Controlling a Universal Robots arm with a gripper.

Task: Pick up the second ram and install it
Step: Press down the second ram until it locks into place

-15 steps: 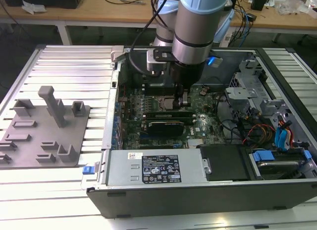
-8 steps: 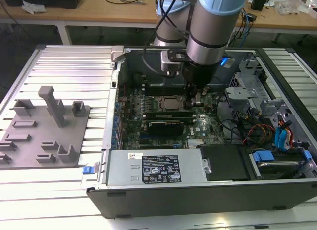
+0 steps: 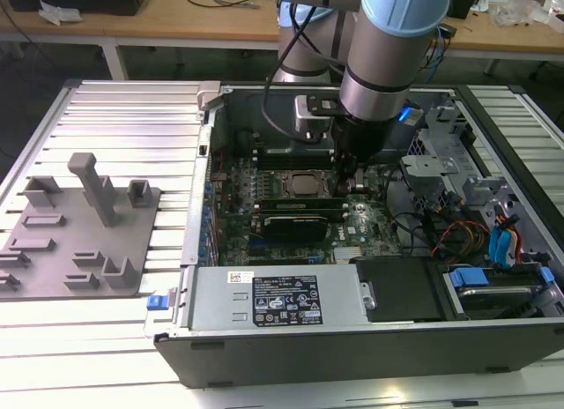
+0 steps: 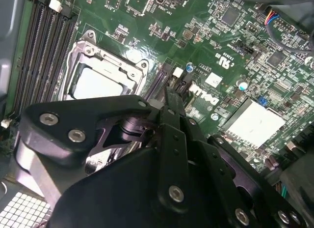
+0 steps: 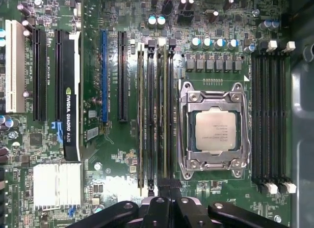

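Note:
The second ram is a thin green stick standing on edge in a memory slot beside the processor, with another stick in a slot close by. In the exterior view it lies just in front of the processor. My gripper is shut, its narrow black fingertips together at one end of that stick. Whether they touch it is hidden. In the second wrist view the gripper points down at the slot ends. In the exterior view the gripper reaches down inside the open computer case.
A silver-topped processor sits in its socket, with several bare black memory slots beyond it. A black graphics card and a white heatsink lie on the other side. A grey parts fixture stands outside the case.

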